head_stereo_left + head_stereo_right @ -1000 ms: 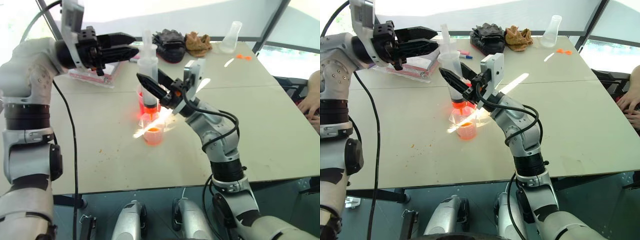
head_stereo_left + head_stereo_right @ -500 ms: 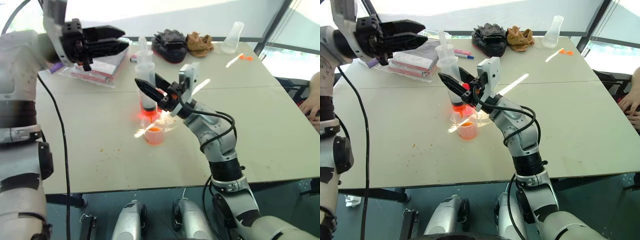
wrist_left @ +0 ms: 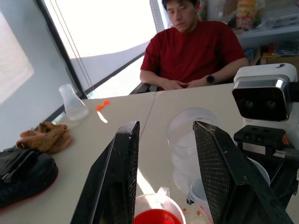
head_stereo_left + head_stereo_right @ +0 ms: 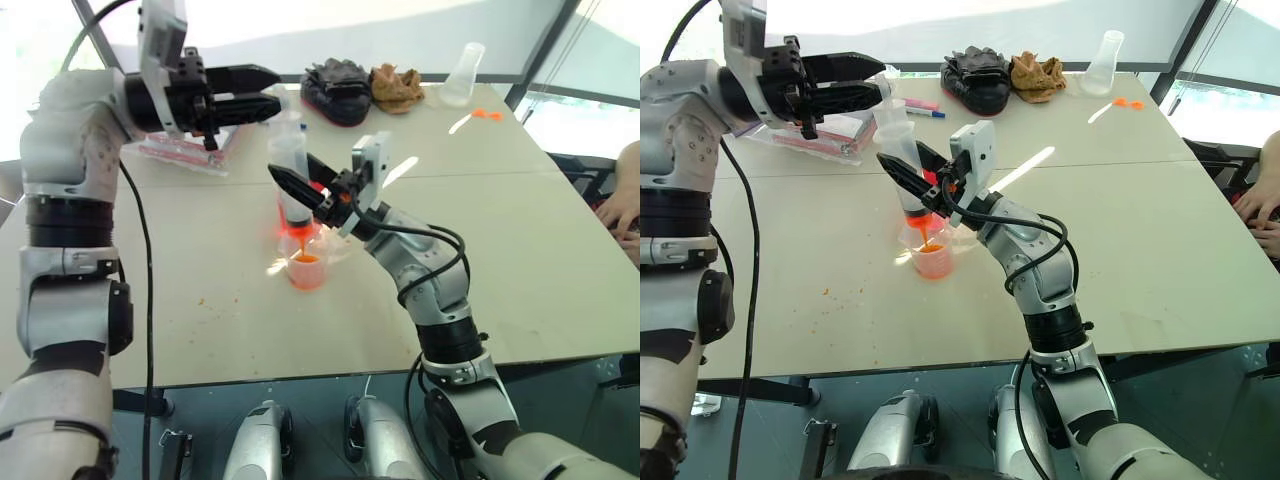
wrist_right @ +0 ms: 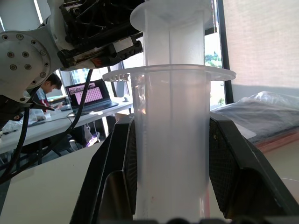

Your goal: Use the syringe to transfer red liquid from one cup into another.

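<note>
Since a second ago your left gripper (image 4: 262, 92) has closed in on the plunger top; your right gripper (image 4: 300, 186) has barely shifted. Right fingers (image 5: 114, 182) are clamped on the syringe (image 4: 289, 170) barrel, holding it upright with its orange tip over the short cup (image 4: 307, 270), just in front of the beaker (image 4: 292, 200), and a red stream is running down. Left fingers (image 3: 117, 177) stand wide, just short of the plunger, gripping nothing. Keep the barrel vertical over that cup, press the plunger slowly and straight down, don't nudge the tip sideways.
</note>
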### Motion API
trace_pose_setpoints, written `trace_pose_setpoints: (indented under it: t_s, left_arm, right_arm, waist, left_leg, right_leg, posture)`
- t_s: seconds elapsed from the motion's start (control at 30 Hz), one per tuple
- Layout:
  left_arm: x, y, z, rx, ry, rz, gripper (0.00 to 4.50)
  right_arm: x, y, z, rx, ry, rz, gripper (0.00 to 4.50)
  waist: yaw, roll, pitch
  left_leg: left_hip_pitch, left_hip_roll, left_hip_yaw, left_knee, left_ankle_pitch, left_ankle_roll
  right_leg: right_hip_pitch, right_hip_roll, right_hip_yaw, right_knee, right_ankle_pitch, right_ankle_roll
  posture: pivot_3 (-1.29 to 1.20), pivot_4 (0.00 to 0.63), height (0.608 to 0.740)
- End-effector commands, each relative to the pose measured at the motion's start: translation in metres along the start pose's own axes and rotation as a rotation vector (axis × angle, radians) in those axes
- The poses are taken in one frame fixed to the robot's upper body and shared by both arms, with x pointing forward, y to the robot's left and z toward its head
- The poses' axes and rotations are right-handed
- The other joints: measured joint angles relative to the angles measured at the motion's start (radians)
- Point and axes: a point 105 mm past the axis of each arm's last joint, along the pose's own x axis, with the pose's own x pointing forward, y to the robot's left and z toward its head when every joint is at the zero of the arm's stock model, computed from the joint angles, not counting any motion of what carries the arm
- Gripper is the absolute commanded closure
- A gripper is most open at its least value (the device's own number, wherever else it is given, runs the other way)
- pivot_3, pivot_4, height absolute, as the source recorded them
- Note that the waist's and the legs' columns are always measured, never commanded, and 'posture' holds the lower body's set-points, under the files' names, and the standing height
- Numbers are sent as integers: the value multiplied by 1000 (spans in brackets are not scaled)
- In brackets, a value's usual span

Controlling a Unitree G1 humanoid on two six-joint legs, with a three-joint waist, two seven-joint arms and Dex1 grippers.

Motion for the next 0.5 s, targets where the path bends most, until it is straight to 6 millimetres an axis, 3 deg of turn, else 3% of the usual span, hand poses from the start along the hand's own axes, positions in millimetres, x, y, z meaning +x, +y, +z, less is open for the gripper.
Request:
trace_pose_setpoints:
  t_s: [0.03,0.07,0.2,0.37,0.5]
  left_arm:
    - [5,0,8,46,-4,-9,2597]
    - [6,0,7,48,-5,-12,2597]
    - [8,-1,5,52,-8,-20,3653]
    - [12,-9,7,40,-21,-63,4446]
    - [14,-16,1,21,3,-98,4483]
  right_arm:
    - [6,12,16,-42,-64,51,3045]
    - [6,12,16,-43,-63,52,3045]
    - [7,12,15,-47,-61,55,3045]
    - [7,11,15,-51,-65,52,3045]
    - [6,10,17,-54,-69,46,3045]
  waist:
    - [2,0,0]
    - [2,0,0]
    - [1,0,0]
    - [0,0,0]
    - [0,0,0]
  left_leg:
    - [0,0,0,0,0,0]
    - [0,0,0,0,0,0]
    - [0,0,0,0,0,0]
    - [0,0,0,0,0,0]
    - [0,0,0,0,0,0]
  right_leg:
    - [0,0,0,0,0,0]
    - [0,0,0,0,0,0]
    - [0,0,0,0,0,0]
    - [0,0,0,0,0,0]
    - [0,0,0,0,0,0]
  posture:
    - [0,150,740]
    - [0,150,740]
    - [0,150,740]
    - [0,150,740]
    - [0,150,740]
